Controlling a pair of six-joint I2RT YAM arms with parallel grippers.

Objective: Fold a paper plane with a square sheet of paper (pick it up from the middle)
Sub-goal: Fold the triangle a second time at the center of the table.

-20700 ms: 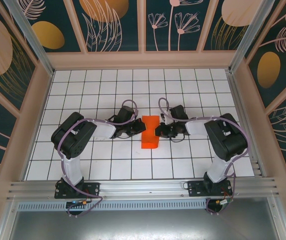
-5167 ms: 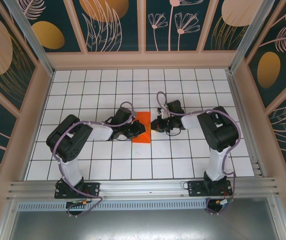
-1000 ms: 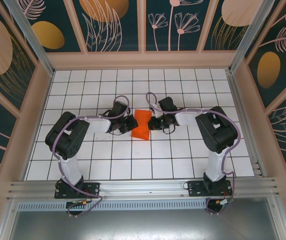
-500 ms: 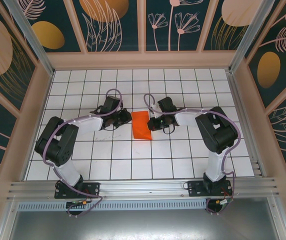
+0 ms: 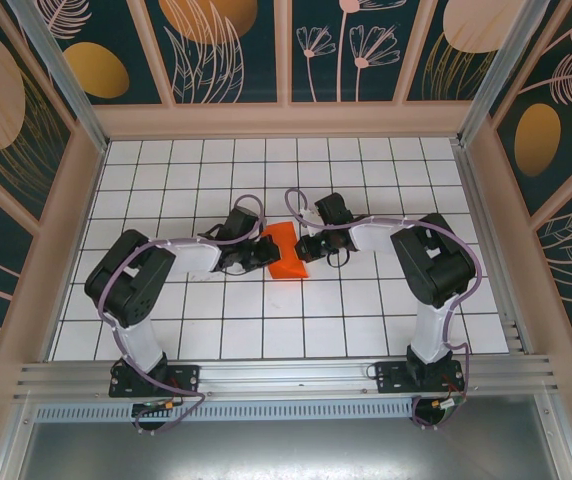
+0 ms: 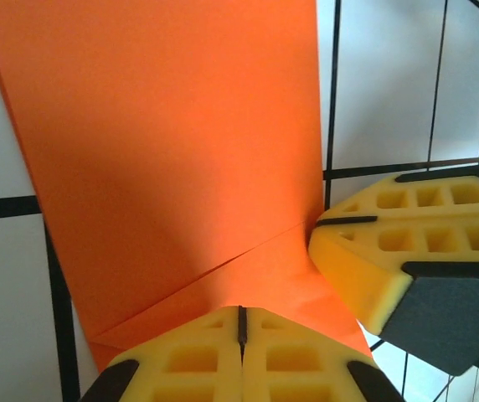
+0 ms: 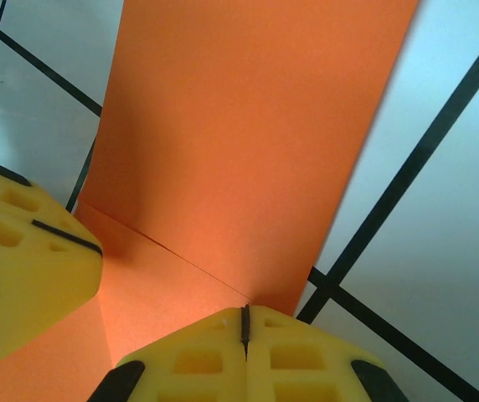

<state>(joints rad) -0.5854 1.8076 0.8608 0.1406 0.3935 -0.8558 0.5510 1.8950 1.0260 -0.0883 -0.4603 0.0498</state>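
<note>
Tiled table (image 5: 366, 320); folded paper (image 5: 288, 256), long axis near-to-far

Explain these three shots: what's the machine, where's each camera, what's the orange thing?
Two robot arms are bolted at the near edge of a white gridded table. The wide picture looks down from above and behind them. The close-ups come from a camera on each wrist. Between the arms lies a folded sheet of thin orange-red paper. The left gripper and the right gripper have yellow foam pads. Both are shut, tips at the paper. They seem to press it rather than pinch it.
</note>
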